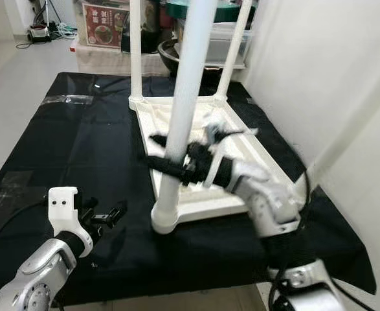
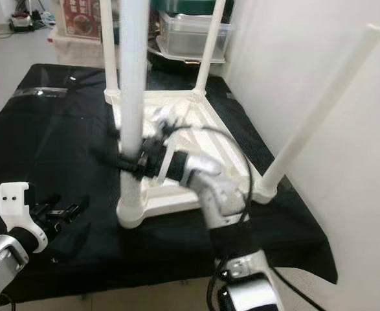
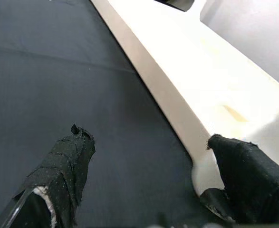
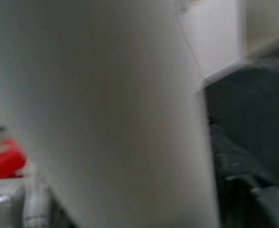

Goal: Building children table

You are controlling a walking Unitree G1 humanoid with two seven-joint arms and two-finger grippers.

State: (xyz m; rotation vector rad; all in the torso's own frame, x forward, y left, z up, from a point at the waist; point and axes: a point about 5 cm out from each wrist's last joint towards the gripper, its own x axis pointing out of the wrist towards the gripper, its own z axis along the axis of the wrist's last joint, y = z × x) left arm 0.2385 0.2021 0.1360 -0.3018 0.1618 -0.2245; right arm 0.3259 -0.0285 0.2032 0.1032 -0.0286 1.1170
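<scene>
A white children's table point(image 1: 202, 202) lies upside down on the black cloth point(image 1: 79, 155), with its legs pointing up. My right gripper point(image 1: 167, 155) is shut on the near-left leg point(image 1: 188, 91), low on it and just above the socket; a black finger shows on each side. The right wrist view is a blur of that white leg point(image 4: 106, 114) close up. The near-right leg point(image 2: 322, 107) leans toward the wall. My left gripper point(image 1: 109, 215) hovers open over the cloth, left of the table's near corner. In the left wrist view its fingertips point(image 3: 77, 147) stand wide apart beside the table's edge point(image 3: 177, 95).
A pale wall point(image 1: 332, 78) runs close along the right side. Boxes, a dark bowl and plastic tubs point(image 1: 228, 39) crowd the back edge. A strip of clear tape is stuck on the cloth at far left. The cloth's front edge point(image 1: 177, 285) drops off near me.
</scene>
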